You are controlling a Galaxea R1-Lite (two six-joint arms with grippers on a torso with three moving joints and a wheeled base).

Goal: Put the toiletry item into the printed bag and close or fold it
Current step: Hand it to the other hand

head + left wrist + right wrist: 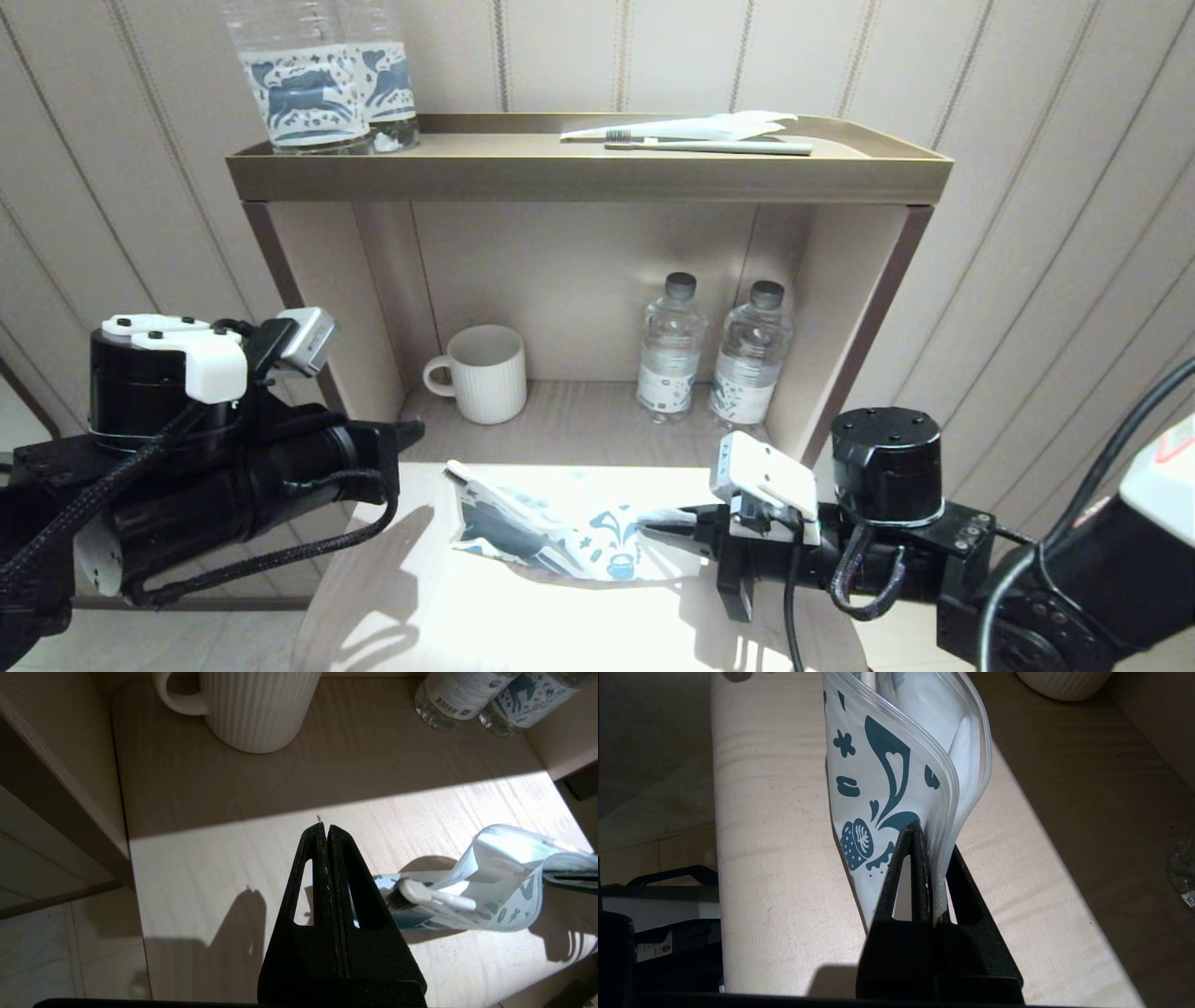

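Bag: the printed bag (551, 537) is held on edge on the pale table (523, 625), bowed into a curve, one end clamped, the other resting on the table.
Toothbrush: a white toothbrush (434, 897) is seen lying along the bag; whether it is inside cannot be told.
Right gripper: the right gripper (931, 858) is closed on the bag's end, the layered edge pinched between the jaws.
Left gripper: the left gripper (325, 830) is held over the table just beside the bag's free end, jaws pressed together, nothing held.
Shelf: a white mug (484, 373) and two bottles (714, 350) are stood behind the table.
Top tray: two bottles (322, 79) and another toothbrush (709, 145) with a white wrapper (719, 126) are placed there.
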